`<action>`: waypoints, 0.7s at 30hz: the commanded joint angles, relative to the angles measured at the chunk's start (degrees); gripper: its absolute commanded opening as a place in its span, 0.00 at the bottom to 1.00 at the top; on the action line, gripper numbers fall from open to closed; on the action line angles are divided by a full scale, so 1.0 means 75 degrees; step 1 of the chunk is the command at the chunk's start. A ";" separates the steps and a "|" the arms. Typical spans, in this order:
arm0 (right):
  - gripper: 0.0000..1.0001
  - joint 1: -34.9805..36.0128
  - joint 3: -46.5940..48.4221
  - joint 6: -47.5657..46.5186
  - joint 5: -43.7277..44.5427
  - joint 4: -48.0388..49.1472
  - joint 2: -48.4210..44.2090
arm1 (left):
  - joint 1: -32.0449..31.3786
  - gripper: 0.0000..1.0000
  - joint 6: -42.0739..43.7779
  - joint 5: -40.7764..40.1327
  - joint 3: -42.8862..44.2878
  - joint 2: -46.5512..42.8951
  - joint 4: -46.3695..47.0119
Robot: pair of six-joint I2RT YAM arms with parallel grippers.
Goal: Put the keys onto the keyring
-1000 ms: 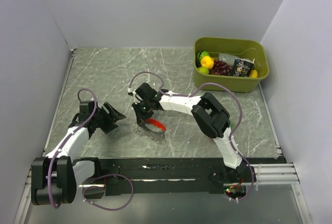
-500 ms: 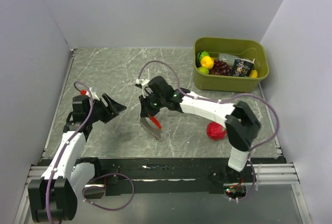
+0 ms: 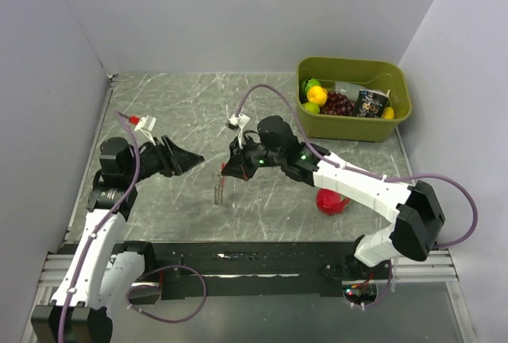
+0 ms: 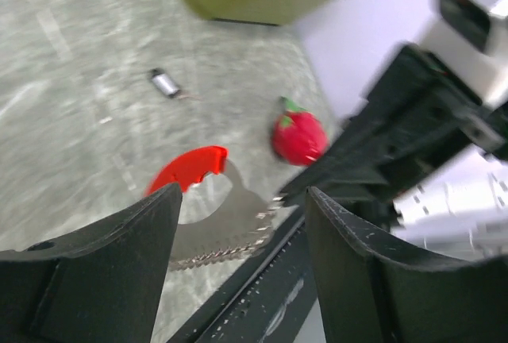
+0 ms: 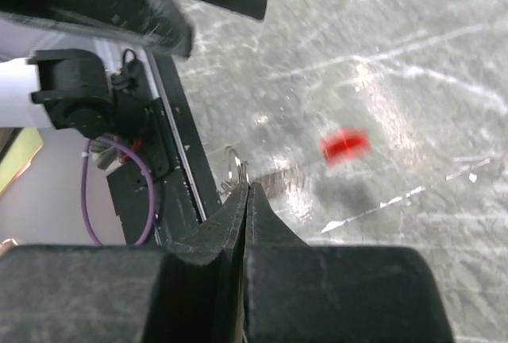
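Change: the right gripper (image 3: pixel 227 171) has lifted the keys (image 3: pixel 218 191) off the table (image 3: pixel 159 105). They now dangle mid-air.
Meaning: probably setting up two-handed threading. I cannot make out the keyring.
Right arm: stretched far left, fingers pinched shut on the keys' top end.
Left arm: raised, with the left gripper (image 3: pixel 194 159) wide apart, empty and aimed at the keys.

Grey marbled tabletop (image 3: pixel 159 105), olive-green bin (image 3: pixel 349 63) at upper right holding yellow fruit (image 3: pixel 317 94), dark grapes (image 3: pixel 339 103) and a dark packet (image 3: pixel 369 103), round red fruit (image 3: pixel 329 202) with green leaves right of centre, small silvery cylinder (image 4: pixel 164 82) lying apart on the tabletop
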 commanded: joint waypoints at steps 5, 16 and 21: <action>0.00 -0.0022 -0.0444 -0.0375 -0.0608 0.1070 -0.1011 | -0.1130 0.67 0.0365 0.0368 0.0637 -0.0302 0.0563; 0.00 -0.0034 -0.0596 -0.0586 -0.0703 0.1082 -0.1621 | -0.1834 0.59 0.0423 0.0403 0.0801 -0.0184 0.0786; 0.00 -0.0034 -0.0608 -0.0668 -0.0808 0.1070 -0.1739 | -0.1963 0.57 0.0306 0.0696 0.0731 -0.0161 0.1126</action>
